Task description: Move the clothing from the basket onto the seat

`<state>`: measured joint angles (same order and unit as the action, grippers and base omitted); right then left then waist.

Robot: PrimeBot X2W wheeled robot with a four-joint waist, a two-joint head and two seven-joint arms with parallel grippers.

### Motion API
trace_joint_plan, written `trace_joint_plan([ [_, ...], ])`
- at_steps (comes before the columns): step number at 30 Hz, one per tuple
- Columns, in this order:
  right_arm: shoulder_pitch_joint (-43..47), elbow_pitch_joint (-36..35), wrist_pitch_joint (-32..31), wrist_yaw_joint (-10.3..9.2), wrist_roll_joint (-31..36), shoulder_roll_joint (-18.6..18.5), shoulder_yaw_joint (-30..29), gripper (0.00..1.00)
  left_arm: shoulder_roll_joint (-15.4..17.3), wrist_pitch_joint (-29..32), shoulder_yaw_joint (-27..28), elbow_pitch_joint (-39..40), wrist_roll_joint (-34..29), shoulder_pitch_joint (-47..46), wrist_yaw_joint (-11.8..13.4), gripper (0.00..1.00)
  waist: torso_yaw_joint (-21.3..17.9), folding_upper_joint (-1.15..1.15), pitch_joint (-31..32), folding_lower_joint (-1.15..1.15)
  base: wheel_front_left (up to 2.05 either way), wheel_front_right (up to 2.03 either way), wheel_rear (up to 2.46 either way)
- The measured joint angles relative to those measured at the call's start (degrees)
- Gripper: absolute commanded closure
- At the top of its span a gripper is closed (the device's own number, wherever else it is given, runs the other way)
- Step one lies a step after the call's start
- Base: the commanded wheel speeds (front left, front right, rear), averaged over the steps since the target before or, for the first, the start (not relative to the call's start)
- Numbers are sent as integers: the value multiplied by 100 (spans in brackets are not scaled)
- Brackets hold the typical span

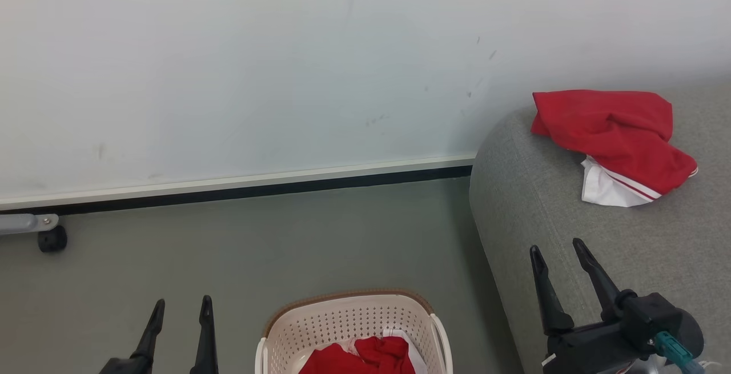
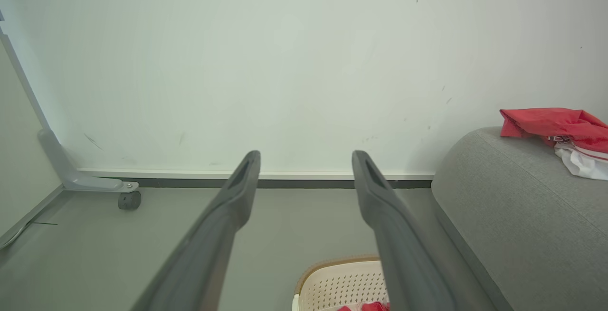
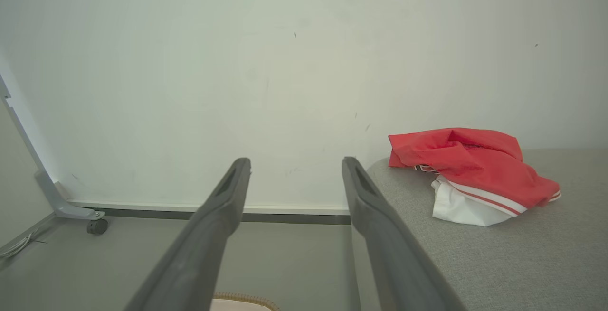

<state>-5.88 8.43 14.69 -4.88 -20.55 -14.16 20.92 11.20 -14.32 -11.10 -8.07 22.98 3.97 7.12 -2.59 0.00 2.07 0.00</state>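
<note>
One red garment (image 1: 614,140) lies on the seat (image 1: 571,248) beyond our right gripper (image 1: 562,251); more clothing (image 1: 365,357) waits in the basket (image 1: 348,320) beside our left gripper (image 1: 178,305); both gape empty

Cream basket (image 1: 342,322) w/ brown rim, perforated; grey seat (image 1: 542,220); garment (image 1: 617,134) red & white w/ red stripes.

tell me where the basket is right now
The basket sits on the floor at the bottom centre of the head view, just left of the seat, with red clothing inside.
</note>
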Motion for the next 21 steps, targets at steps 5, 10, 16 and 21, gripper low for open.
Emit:
trace_joint_plan([
  [5,71,-77,0,-23,37,0,-26,0,-38,0,42,62,-135,2,0,0,6,0,-20,0,0,0,0],
  [10,77,-144,0,-58,42,0,-67,0,-65,0,43,111,-163,9,0,0,7,0,-44,0,0,0,0],
  [16,159,-242,0,-65,42,-7,-157,0,-81,0,45,152,-205,10,0,0,12,0,-113,0,0,0,0],
  [21,200,-400,0,-66,40,-47,-300,0,-105,0,-47,142,-259,-12,-1,0,18,0,-311,0,0,0,0],
])
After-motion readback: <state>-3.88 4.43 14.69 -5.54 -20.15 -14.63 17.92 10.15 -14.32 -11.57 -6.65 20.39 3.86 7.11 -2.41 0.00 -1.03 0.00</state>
